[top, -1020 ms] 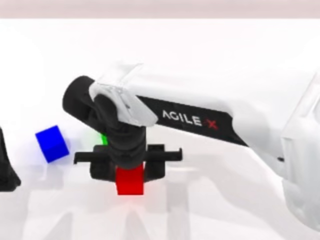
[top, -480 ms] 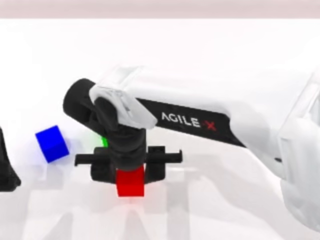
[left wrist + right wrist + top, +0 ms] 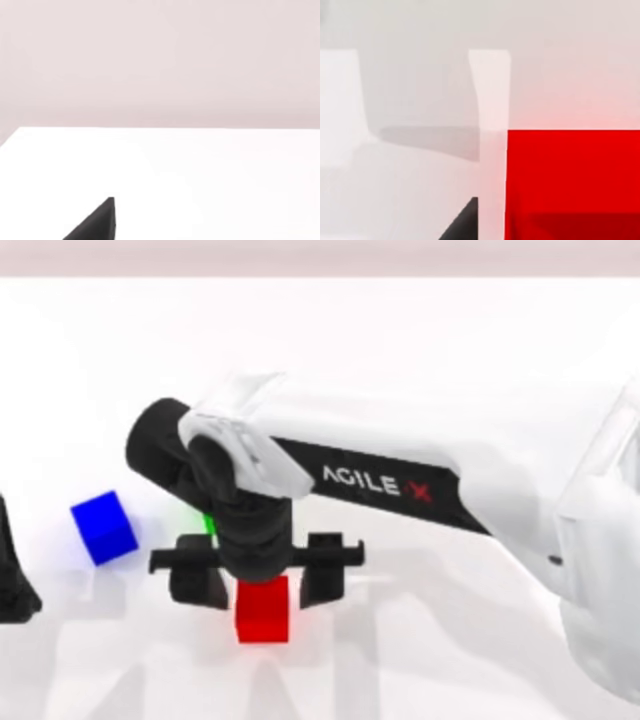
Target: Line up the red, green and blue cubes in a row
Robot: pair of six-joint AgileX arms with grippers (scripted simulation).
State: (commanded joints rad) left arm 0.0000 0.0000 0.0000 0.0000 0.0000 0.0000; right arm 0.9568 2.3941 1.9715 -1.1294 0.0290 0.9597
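While right gripper [image 3: 262, 575] hangs released over red cube [image 3: 263, 612], fingers straddle it without contact. Cube rests on desk [image 3: 420, 640]. Blue cube [image 3: 103, 527] lies well left. Green cube [image 3: 209, 523] mostly hidden under arm. Left gripper [image 3: 12, 585] parked at left edge, state unclear.

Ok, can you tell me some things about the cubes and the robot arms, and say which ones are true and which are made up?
1. The right tool is open around the red cube. True.
2. The blue cube sits right of the red cube in the top view. False: it sits to the left.
3. The green cube is mostly hidden under the right arm. True.
4. The left tool is holding the blue cube. False: it is parked at the table's left edge, apart from it.
5. The three cubes are stacked. False: all are apart.
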